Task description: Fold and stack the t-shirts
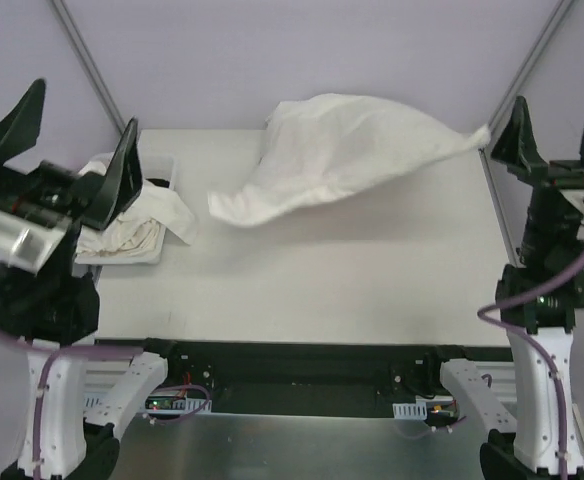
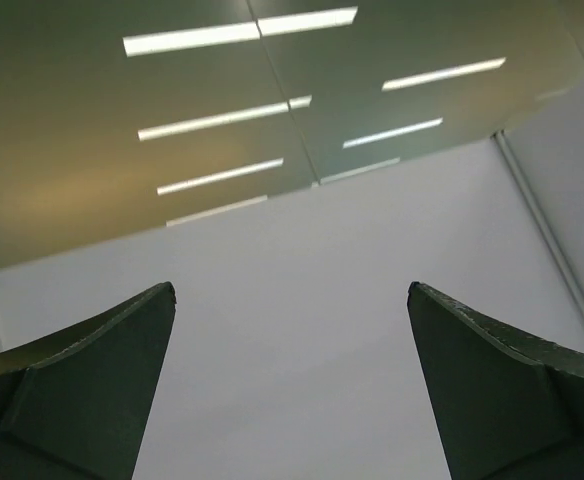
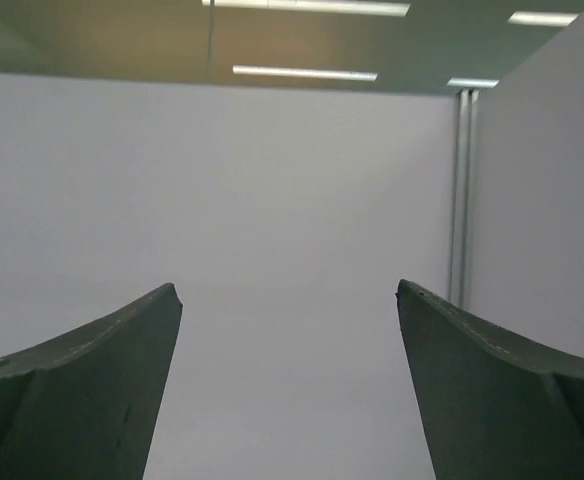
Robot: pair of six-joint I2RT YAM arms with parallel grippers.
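Observation:
An off-white t-shirt (image 1: 337, 155) hangs billowed over the back of the table (image 1: 322, 290), and neither gripper holds it. Its right corner ends just beside the left finger of my right gripper (image 1: 559, 97), which is raised at the table's right edge, open and empty. My left gripper (image 1: 86, 102) is raised at the far left, also open and empty. More off-white shirts (image 1: 132, 235) spill out of the white basket (image 1: 162, 165) below it. In the wrist views, the left gripper (image 2: 290, 288) and the right gripper (image 3: 289, 288) point up at a bare wall and ceiling, with nothing between the fingers.
The basket stands at the table's left edge, partly hidden behind my left arm. Metal frame poles (image 1: 87, 60) slant at the back corners. Cables and electronics (image 1: 182, 400) lie along the near edge between the arm bases.

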